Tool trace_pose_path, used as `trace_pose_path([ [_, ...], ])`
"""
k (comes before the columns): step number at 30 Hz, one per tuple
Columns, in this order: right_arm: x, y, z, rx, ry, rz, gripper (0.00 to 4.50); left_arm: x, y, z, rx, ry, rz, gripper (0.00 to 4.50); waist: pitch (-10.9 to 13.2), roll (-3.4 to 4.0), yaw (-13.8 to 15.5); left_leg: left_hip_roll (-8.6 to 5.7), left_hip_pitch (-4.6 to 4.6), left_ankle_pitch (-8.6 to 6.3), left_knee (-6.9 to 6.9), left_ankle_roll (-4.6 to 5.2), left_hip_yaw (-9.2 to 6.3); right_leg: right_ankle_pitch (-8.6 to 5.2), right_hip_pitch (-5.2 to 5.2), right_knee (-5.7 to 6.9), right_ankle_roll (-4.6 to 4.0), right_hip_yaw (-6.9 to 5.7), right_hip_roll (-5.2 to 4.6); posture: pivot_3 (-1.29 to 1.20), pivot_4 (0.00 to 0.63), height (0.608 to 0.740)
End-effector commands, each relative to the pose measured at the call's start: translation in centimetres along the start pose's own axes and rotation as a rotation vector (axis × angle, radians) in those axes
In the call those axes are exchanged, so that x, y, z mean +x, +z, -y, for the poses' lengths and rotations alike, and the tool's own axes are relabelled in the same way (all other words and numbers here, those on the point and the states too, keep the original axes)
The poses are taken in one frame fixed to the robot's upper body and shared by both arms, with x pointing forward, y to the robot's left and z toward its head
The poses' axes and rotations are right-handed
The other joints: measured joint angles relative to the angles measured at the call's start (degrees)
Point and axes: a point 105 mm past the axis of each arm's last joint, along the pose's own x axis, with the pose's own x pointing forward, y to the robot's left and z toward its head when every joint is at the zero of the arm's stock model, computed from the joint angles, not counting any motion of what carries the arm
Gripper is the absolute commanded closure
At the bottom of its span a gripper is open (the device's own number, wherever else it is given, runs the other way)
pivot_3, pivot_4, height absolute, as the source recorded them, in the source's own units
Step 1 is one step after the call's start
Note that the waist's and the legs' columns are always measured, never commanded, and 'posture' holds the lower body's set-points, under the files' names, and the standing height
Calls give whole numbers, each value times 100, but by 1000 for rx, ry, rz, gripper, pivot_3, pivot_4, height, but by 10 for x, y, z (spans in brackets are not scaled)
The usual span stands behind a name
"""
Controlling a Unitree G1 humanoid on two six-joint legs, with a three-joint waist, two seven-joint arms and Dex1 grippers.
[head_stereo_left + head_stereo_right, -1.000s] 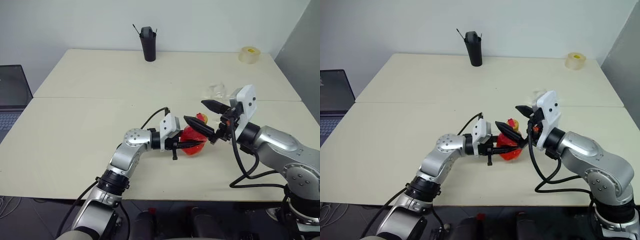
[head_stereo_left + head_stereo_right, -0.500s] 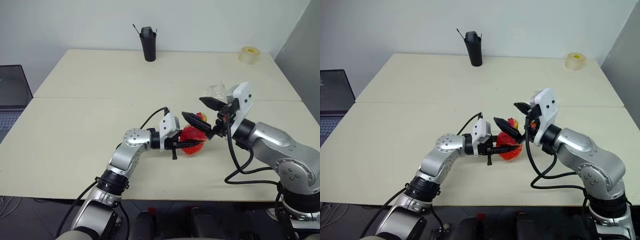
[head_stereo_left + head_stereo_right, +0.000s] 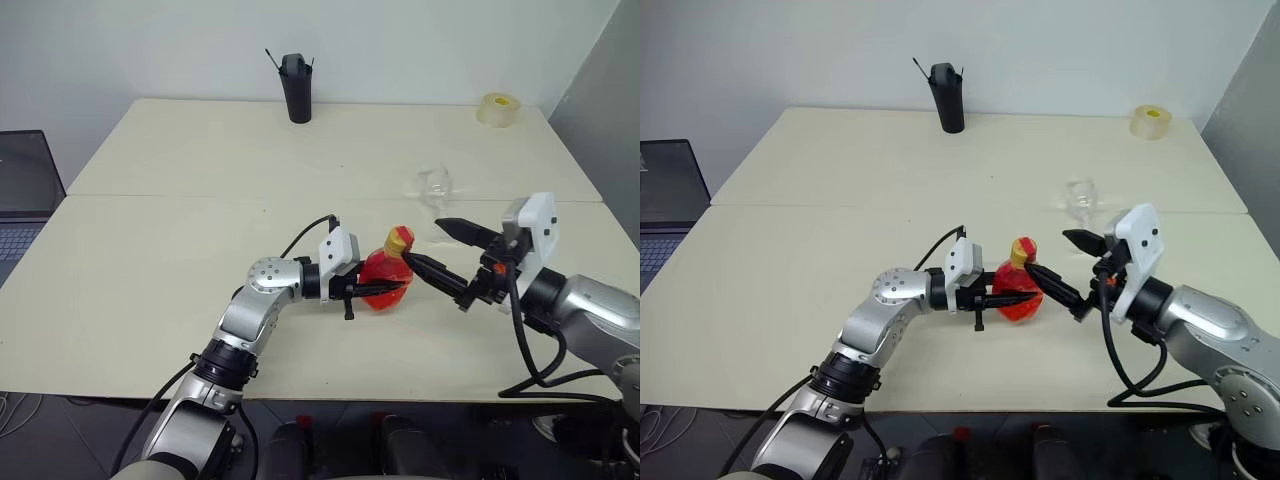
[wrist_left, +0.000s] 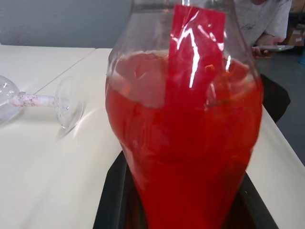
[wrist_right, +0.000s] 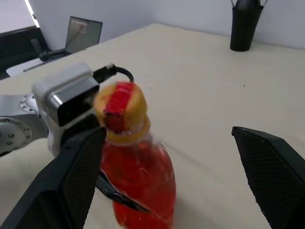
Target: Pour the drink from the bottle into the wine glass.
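- The bottle [image 3: 386,279] is held up off the table [image 3: 150,250], near the middle of its front edge, with its yellow-and-red cap [image 3: 399,240] on.
- The drink [image 4: 186,157], bright red, fills the rounded body up to about the shoulder.
- The left gripper [image 3: 385,291] reaches in level from the left, its black fingers pressed tight against the lower body of the bottle.
- The right gripper [image 3: 445,250] hangs just to the right of the bottle, apart from it, with its two fingers spread wide and pointing toward the cap and neck.
- The wine glass [image 3: 1080,195] lies on its side behind and to the right of the bottle, toward the table's right edge, and holds no red liquid.
- A tall black cup [image 3: 296,87] stands near the middle of the far edge.
- A roll of tape [image 3: 498,108] lies by the far right corner.
- A laptop [image 3: 25,190] sits beyond the left edge.
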Motion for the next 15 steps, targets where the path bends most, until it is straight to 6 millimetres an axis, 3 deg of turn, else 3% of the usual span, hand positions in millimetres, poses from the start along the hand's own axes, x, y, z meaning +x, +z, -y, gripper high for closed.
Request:
trace_pose_path([
  [1,-5,12,-9,-33,47,37,0,3,18,1,67,-23,53,3691,0,0,-5,1,0,0,0,0,0,0,0,0,0,0,1,0,150,740],
  [7,6,25,-19,-38,106,83,0,3,18,2,73,-29,54,3691,0,0,-3,2,1,0,0,0,0,0,1,-1,0,0,3,0,150,740],
  [15,15,25,-25,-22,131,93,0,2,17,1,74,-14,53,3691,0,0,4,0,0,0,1,0,1,0,1,-1,0,1,1,0,150,740],
])
